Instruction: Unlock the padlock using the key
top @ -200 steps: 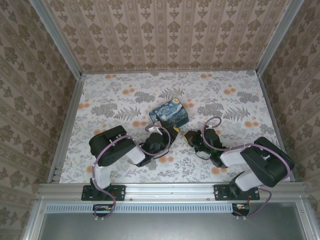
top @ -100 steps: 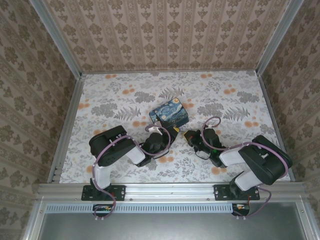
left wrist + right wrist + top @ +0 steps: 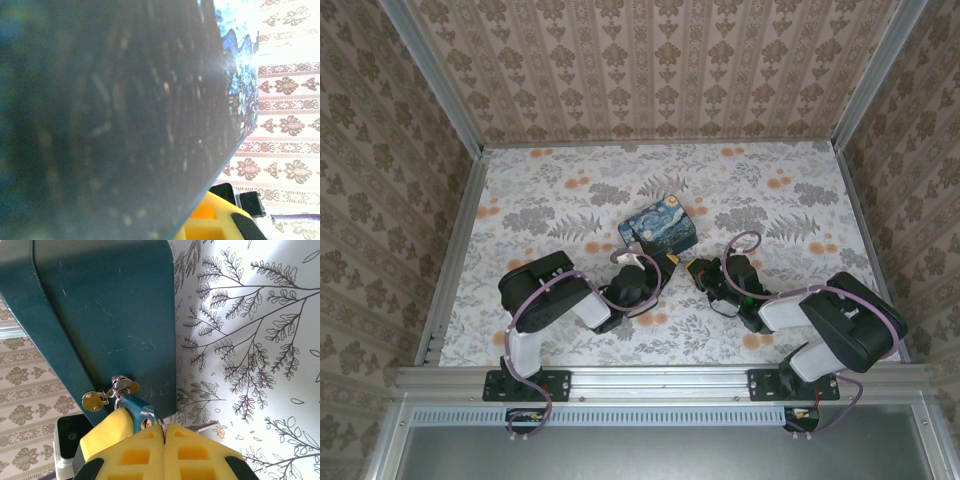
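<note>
Padlock [image 3: 136, 407] on box [image 3: 100, 315] front; arms low, R gripper [image 3: 164, 429] jaws closed by it, L gripper [image 3: 660, 263] closed.

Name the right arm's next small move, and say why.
Probably a slight move of the key toward the padlock's keyhole, to put it in. The right gripper has its pads closed right at the bluish body, which hangs from the latch. What looks like the key is held between the pads at the keyhole, not inserted.
</note>
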You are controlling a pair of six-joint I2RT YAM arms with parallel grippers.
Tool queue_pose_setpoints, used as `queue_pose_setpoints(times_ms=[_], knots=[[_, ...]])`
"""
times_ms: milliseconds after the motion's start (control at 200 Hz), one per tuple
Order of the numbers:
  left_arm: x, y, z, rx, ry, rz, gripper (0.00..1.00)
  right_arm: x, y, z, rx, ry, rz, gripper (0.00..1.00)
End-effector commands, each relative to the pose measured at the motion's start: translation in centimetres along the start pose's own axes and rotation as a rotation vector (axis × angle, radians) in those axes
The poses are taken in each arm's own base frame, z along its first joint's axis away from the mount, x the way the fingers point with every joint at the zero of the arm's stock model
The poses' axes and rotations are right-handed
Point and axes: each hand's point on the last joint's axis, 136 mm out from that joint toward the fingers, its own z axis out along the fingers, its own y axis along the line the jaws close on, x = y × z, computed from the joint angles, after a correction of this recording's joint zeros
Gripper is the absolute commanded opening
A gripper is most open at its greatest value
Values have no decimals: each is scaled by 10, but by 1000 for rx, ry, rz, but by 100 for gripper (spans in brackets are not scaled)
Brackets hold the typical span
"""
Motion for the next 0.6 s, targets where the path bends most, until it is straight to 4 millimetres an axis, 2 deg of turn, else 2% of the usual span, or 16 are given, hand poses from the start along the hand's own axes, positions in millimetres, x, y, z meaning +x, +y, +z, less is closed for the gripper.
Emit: queue_pose_setpoints(times_ms=[0, 305, 595], knots=[[3, 26, 1, -85, 1, -21, 0, -3, 26, 1, -64, -17, -6, 0], [4, 28, 0, -94, 2, -14, 0, -4, 32, -1, -68, -18, -19, 0], [2, 32, -1, -102, -5, -14, 0, -3, 28, -4, -52, -16, -28, 0]])
